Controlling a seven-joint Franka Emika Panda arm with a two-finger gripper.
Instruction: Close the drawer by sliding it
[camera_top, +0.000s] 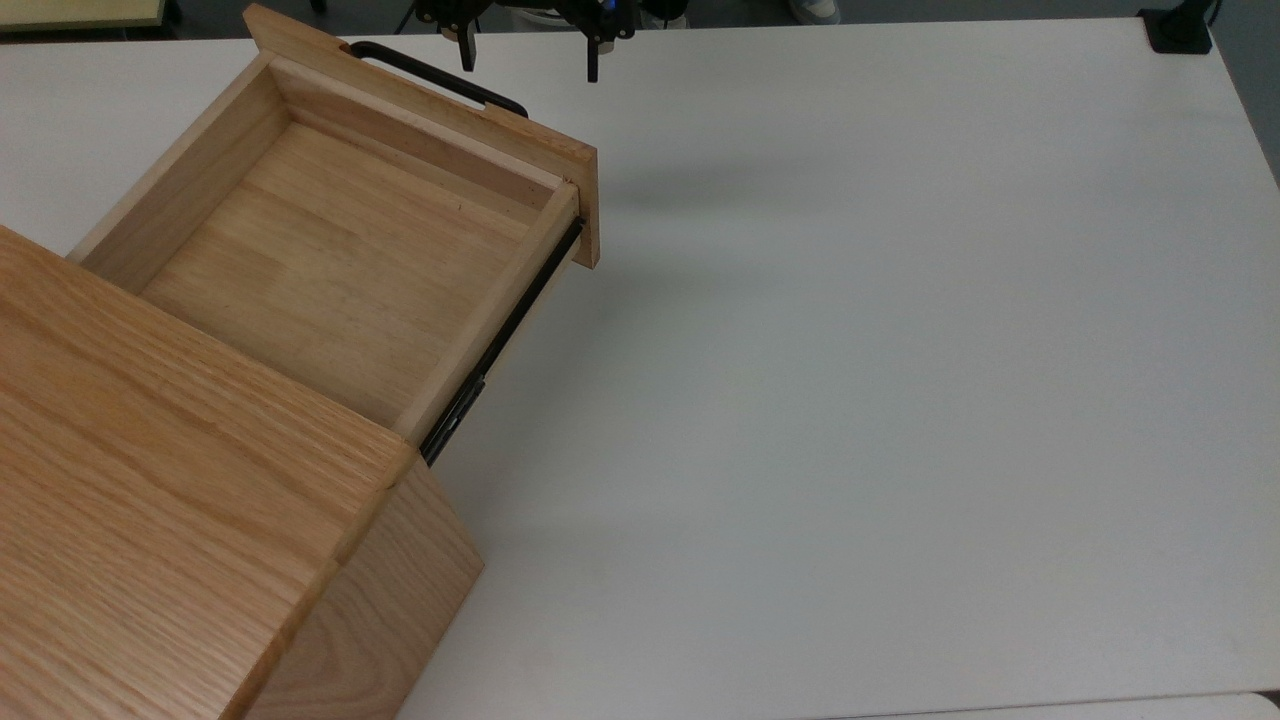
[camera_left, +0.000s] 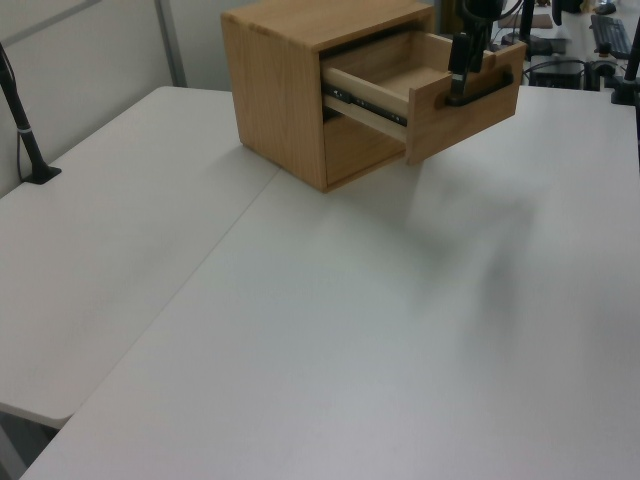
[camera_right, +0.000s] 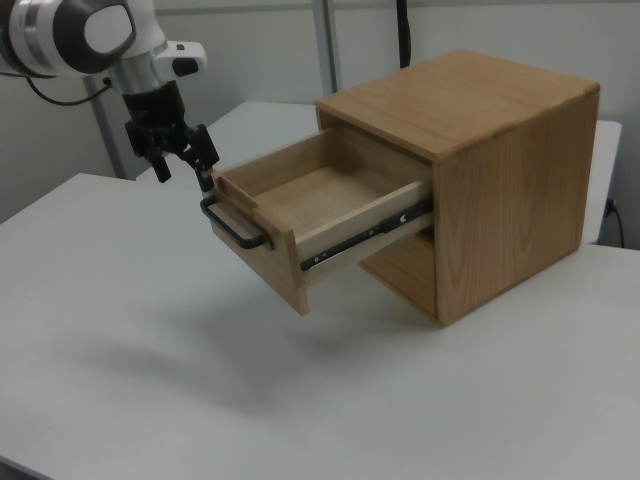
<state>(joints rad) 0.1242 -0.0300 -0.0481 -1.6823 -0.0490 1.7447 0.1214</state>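
Note:
The light oak drawer (camera_top: 330, 260) stands pulled far out of the oak cabinet (camera_top: 150, 500), and its inside is bare. A black bar handle (camera_top: 440, 75) runs along its wide front panel (camera_top: 500, 130). A black side rail (camera_top: 500, 330) shows along the drawer's wall. My gripper (camera_top: 530, 55) hangs open just outside the front panel, at the handle's end toward the top view's right, holding nothing. In the right view the gripper (camera_right: 185, 165) sits just above and left of the handle (camera_right: 235, 225). In the left view one black finger (camera_left: 460, 65) crosses in front of the drawer (camera_left: 465, 100).
The cabinet (camera_right: 500, 180) rests on a wide white table (camera_top: 850, 400). A black post base (camera_top: 1180, 35) stands at the table's far right corner in the top view. A black cable post (camera_left: 25, 130) rises at the left view's left edge.

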